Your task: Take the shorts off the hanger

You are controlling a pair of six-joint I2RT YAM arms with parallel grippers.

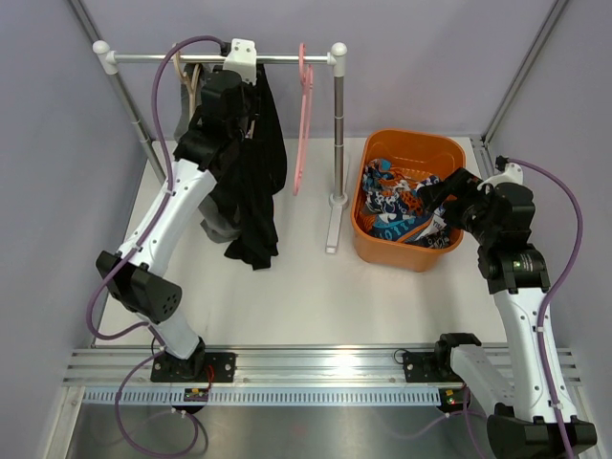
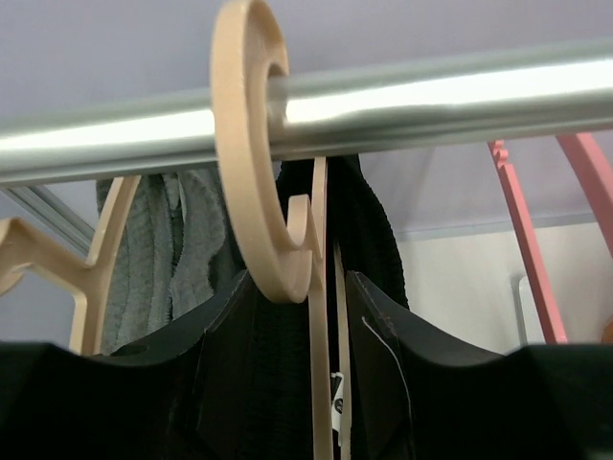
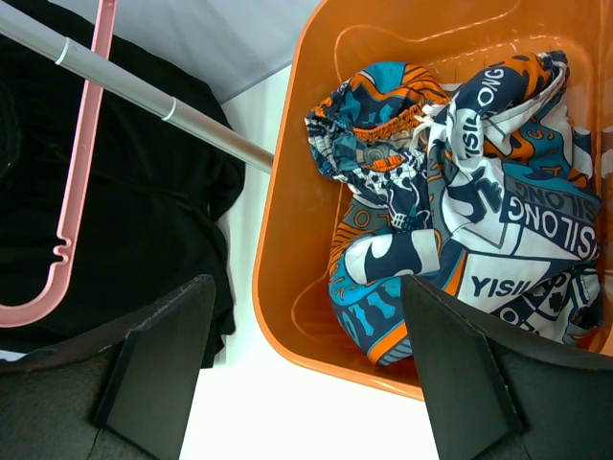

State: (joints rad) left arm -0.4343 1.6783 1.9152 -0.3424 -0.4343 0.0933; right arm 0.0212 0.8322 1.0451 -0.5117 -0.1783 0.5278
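The black shorts (image 1: 258, 182) hang from a beige hanger (image 2: 251, 163) on the metal rail (image 1: 287, 58). My left gripper (image 1: 239, 96) is up at the rail. In the left wrist view its fingers close around the hanger's neck and the black waistband (image 2: 369, 230), left gripper (image 2: 297, 316). The grey shorts (image 1: 215, 229) hang behind on a second beige hanger (image 2: 91, 278). The printed shorts (image 1: 402, 201) lie in the orange basket (image 1: 368, 234). My right gripper (image 1: 435, 191) hovers open and empty over the basket's right side, right gripper (image 3: 306, 355).
An empty pink hanger (image 1: 302, 115) hangs on the rail right of the black shorts. The rail's upright post (image 1: 338, 134) and foot stand between the shorts and the basket. Grey walls enclose the table on the left, the right and the back.
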